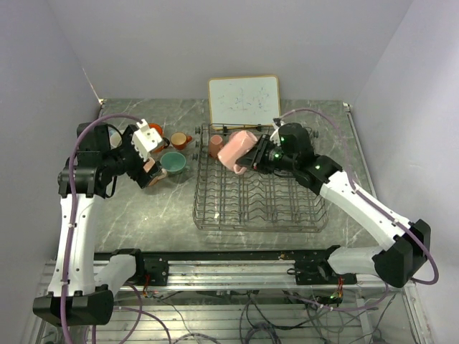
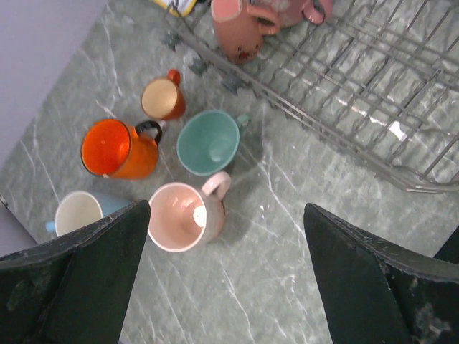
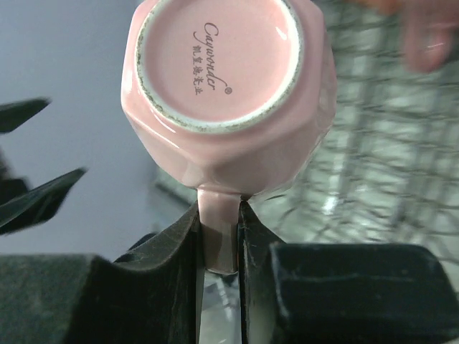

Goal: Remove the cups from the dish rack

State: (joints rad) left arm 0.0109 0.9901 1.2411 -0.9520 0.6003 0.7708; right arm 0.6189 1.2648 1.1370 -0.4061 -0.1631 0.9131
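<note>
Visible at right wrist only: right tool [image 3: 219, 211] nipped shut on pink mug [image 3: 229, 93] by its handle, stamped base to lens. From above: held over dish rack [image 1: 258, 201], far-left corner. Left tool [image 2: 226, 209] wide open, empty, above five cups [image 2: 208, 142] left of rack. Grey marbled surface [image 1: 143, 211]; pale walls.

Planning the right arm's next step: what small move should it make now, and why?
Probably carry the pink mug left, off the dish rack, toward the mint mug on the table. The right gripper is shut on its handle, holding it over the rack, and other unloaded mugs stand there.
</note>
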